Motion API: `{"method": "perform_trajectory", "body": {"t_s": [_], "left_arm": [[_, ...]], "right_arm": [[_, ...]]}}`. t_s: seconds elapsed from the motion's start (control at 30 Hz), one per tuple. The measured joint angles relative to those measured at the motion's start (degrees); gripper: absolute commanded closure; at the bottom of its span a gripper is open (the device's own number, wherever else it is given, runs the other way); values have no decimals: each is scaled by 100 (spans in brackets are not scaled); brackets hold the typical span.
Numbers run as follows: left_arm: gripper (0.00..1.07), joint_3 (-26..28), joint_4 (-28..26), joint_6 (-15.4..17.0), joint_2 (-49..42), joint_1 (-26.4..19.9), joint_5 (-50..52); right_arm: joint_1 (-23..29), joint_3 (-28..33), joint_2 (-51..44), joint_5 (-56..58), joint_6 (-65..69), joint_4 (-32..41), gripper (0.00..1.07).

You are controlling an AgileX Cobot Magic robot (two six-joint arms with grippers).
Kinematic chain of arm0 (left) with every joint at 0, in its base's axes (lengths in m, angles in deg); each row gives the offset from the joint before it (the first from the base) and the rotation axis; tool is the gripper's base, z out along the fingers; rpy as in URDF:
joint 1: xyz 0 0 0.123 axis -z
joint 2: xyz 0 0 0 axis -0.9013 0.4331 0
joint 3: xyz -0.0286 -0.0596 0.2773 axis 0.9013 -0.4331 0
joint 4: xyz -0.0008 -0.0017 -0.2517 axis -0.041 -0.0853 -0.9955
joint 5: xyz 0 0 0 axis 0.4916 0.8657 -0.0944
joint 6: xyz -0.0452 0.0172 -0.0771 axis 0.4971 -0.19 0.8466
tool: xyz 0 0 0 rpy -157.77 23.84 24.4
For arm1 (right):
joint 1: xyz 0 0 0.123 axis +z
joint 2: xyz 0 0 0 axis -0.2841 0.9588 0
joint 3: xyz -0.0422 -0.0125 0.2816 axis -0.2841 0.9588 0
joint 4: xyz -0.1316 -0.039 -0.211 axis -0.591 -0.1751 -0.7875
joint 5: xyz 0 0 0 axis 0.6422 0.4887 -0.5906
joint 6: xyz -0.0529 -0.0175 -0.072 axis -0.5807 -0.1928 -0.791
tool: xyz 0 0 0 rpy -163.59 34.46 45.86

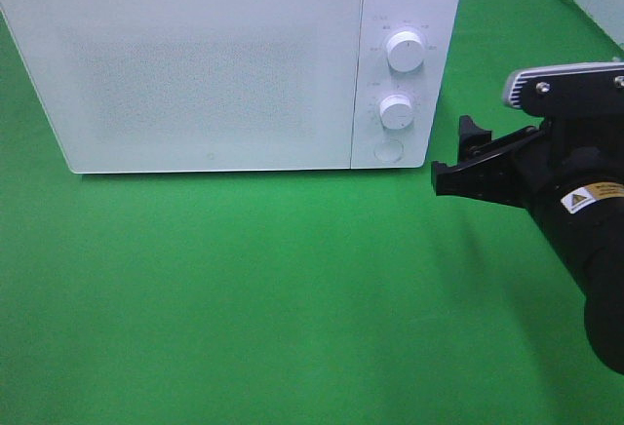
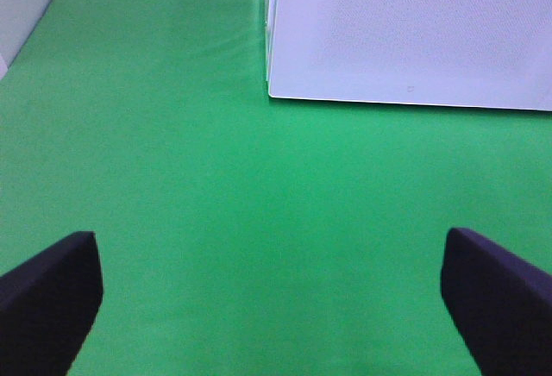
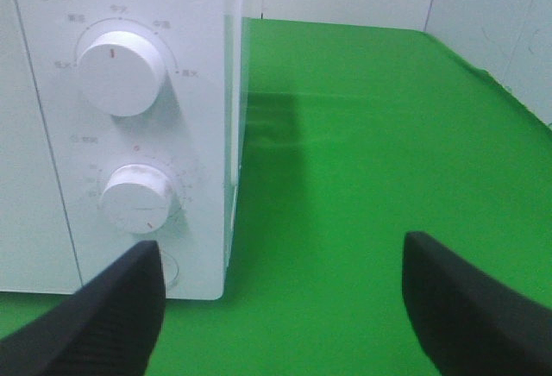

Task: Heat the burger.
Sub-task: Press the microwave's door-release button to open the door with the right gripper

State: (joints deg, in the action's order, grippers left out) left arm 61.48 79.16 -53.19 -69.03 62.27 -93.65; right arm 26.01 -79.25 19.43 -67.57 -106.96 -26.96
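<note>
microwave point(image 1: 205, 64), white with its door shut, stands at the back of a green cloth point(image 1: 244, 289). your right gripper point(image 1: 453, 152) hovers just beside its control panel point(image 1: 434, 103), near the lower knob point(image 1: 396, 111) and the round button point(image 1: 390, 149), jaws spread wide and holding nothing. your left gripper point(image 2: 272, 294) hangs over the cloth before the microwave's left front corner, also spread and empty. the burger shows in no view, so you cannot tell where it lies.

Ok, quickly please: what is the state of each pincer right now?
Left pincer: open, holding nothing.
Right pincer: open, holding nothing.
</note>
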Motion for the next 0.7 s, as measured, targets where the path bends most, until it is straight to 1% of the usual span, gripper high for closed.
{"method": "perform_trajectory", "body": {"t_s": [0.03, 0.07, 0.17, 0.23, 0.47, 0.53, 0.7], "left_arm": [[7, 0, 0, 0, 0, 0, 0], [7, 0, 0, 0, 0, 0, 0], [7, 0, 0, 0, 0, 0, 0], [7, 0, 0, 0, 0, 0, 0], [7, 0, 0, 0, 0, 0, 0], [7, 0, 0, 0, 0, 0, 6], [7, 0, 0, 0, 0, 0, 6]], "right_arm": [[0, 0, 0, 0, 0, 0, 33], [126, -69, 103, -11, 0, 46, 33], [229, -138, 201, -6, 0, 86, 33], [401, -275, 338, 6, 6, 109, 33], [584, -470, 510, 40, 17, 143, 33], [756, -579, 602, 80, 17, 201, 33], [848, -630, 647, 109, 52, 229, 33]]}}
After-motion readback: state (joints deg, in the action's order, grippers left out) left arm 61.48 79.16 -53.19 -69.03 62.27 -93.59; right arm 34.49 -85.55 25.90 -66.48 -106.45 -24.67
